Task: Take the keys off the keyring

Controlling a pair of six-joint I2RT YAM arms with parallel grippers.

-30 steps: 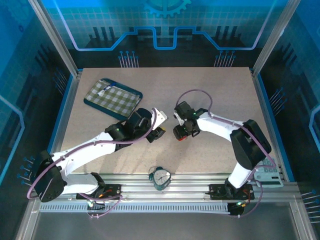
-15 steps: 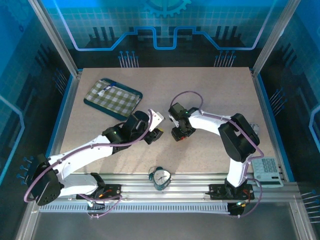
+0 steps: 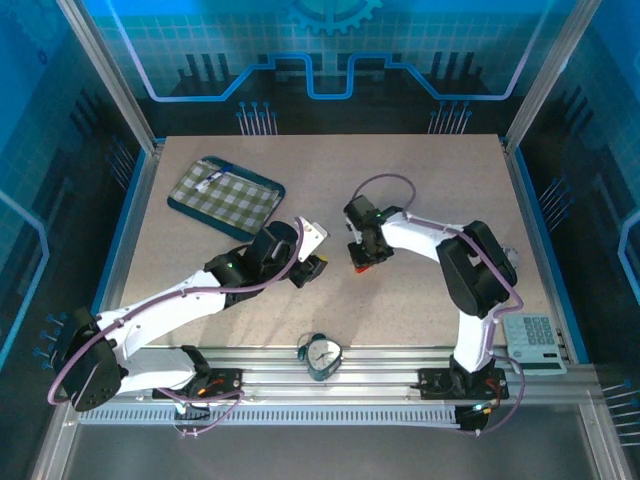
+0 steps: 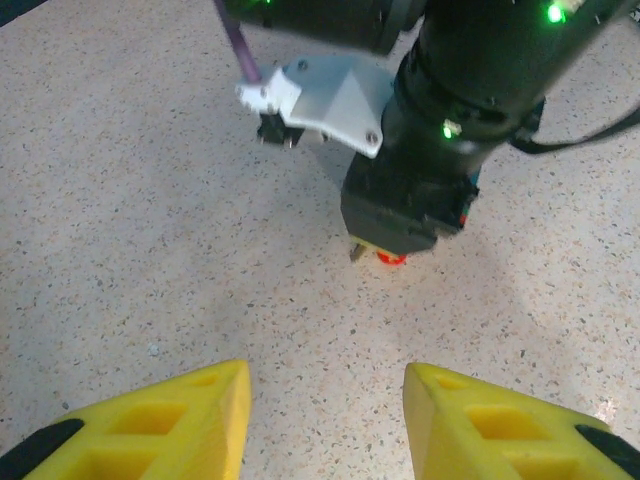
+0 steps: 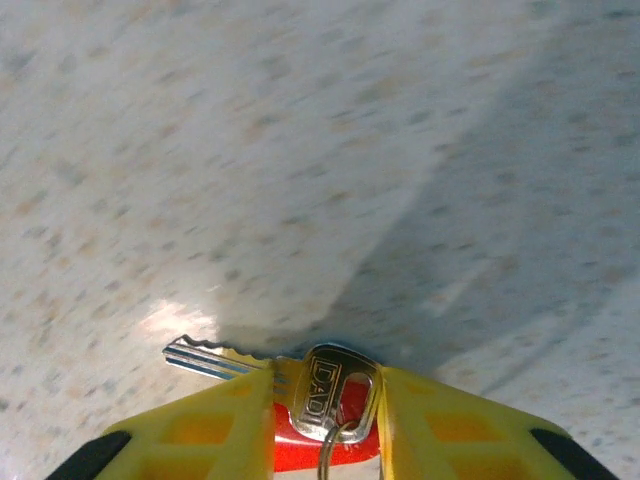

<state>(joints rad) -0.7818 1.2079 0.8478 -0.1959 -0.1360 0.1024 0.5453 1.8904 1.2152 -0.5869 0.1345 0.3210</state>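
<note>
The key (image 5: 300, 380) is not yet off the red keyring (image 5: 310, 450). The right end effector (image 5: 322, 400) pinches the key, and the left end effector (image 4: 325, 378) hangs open nearby.

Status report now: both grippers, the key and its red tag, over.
Left gripper open, empty, facing the right one. Right gripper shut on key head, red tag beneath. Key not yet off ring.

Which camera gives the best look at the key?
The right wrist view: the key is close up in the right pincer, with its teeth and stamped head clear. The left wrist view shows what looks like its tip under that pincer. The top view shows the red keyring, the key too small to tell.
</note>
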